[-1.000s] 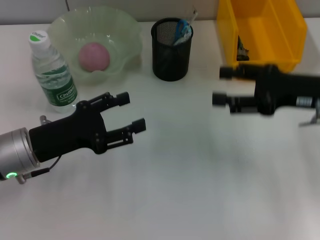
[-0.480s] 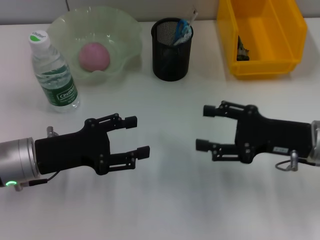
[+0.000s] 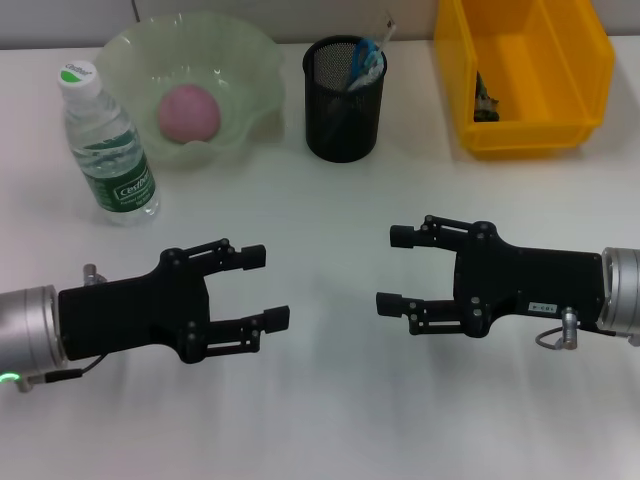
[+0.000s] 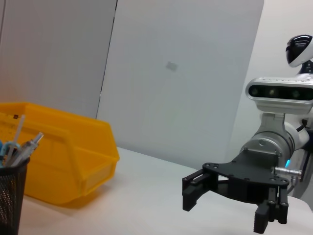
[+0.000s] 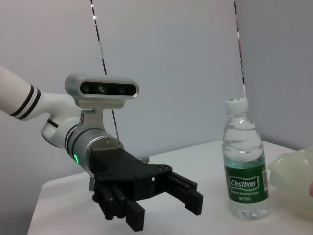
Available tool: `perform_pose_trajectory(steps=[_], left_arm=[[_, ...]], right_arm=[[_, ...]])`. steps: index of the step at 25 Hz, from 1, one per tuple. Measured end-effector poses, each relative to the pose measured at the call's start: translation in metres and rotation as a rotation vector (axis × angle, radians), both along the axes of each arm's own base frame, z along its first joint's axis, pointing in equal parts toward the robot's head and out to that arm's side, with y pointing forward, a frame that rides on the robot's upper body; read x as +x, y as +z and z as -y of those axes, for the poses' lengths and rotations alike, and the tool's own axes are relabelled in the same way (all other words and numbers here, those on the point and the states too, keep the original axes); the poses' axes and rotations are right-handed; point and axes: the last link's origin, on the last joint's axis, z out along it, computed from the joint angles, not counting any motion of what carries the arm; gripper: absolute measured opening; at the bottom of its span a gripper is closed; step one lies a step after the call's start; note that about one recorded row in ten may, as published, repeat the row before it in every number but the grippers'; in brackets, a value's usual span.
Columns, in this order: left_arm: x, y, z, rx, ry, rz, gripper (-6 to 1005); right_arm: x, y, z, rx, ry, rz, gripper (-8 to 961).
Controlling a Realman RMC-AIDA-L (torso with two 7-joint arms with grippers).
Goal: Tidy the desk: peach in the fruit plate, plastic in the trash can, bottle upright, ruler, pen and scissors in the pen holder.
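Pink round peach (image 3: 187, 112) resting inside the pale green ruffled glass fruit plate (image 3: 250, 75), at 11 o'clock on the white desk (image 3: 330, 400). Clear plastic water bottle (image 3: 105, 145) with white cap and green label standing upright just beside the plate, toward 10 o'clock. Black mesh pen holder (image 3: 343, 100) at 12 o'clock, holding blue-handled scissors (image 3: 364, 58), with a pale slim item leaning out of it; which one, ruler or pen, cannot be told. Yellow plastic bin (image 3: 520, 75) at 1 o'clock, a small dark item lying inside near its left wall. Black left gripper (image 3: 260, 287) hovering over the desk at 8 o'clock, jaws released, nothing between them. Black right gripper (image 3: 393, 268) at 4 o'clock, jaws likewise spread and unloaded, tips facing the left gripper across a bare stretch of desk. Both well apart from the 4 items at the back.
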Motion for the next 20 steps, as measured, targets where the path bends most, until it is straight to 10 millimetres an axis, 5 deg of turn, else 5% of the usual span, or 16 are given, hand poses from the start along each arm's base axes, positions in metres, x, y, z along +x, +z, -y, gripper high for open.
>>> perform_pose_trajectory(steps=[20], left_arm=[[-0.0017,0.0042,0.0027,-0.006,-0.010,0.002,797]], right_arm=[[0.0002,-0.0009,-0.0014,-0.004,0.004,0.016,820]])
